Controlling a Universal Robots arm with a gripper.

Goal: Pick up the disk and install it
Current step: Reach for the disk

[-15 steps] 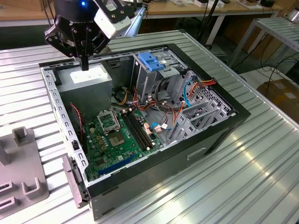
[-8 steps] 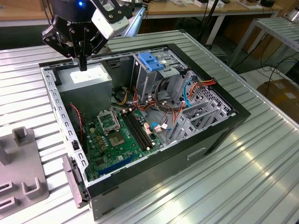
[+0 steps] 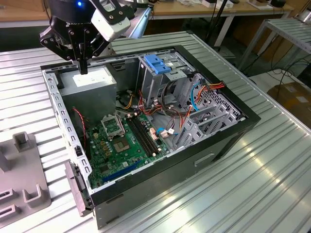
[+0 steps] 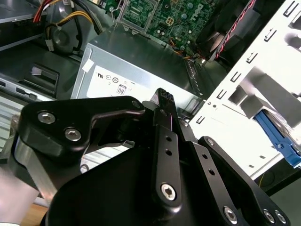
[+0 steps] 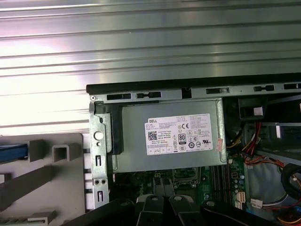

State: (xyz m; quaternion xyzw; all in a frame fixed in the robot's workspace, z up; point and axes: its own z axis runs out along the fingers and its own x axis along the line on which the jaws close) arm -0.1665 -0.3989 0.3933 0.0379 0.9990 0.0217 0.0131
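Note:
My gripper (image 3: 83,67) hangs shut and holds nothing, just above the silver power supply (image 3: 91,83) in the far corner of the open computer case (image 3: 228,126). In the second wrist view its black fingertips (image 4: 162,97) (image 5: 164,187) stand pressed together over the labelled power supply (image 5: 171,136). Of the disk, a strip of bright blue carrier rail (image 5: 11,153) shows, resting in a grey fixture (image 5: 51,174) outside the case wall. The same blue rail (image 4: 277,139) appears beyond the pale case frame in the second wrist view.
Inside the case lie a green motherboard (image 3: 124,143), loose red and orange cables (image 3: 180,114), and a metal drive cage (image 3: 155,85) topped by a blue plastic latch (image 3: 157,63). The grey fixture (image 3: 22,179) sits on the ribbed metal table (image 3: 252,184) at the exterior view's left.

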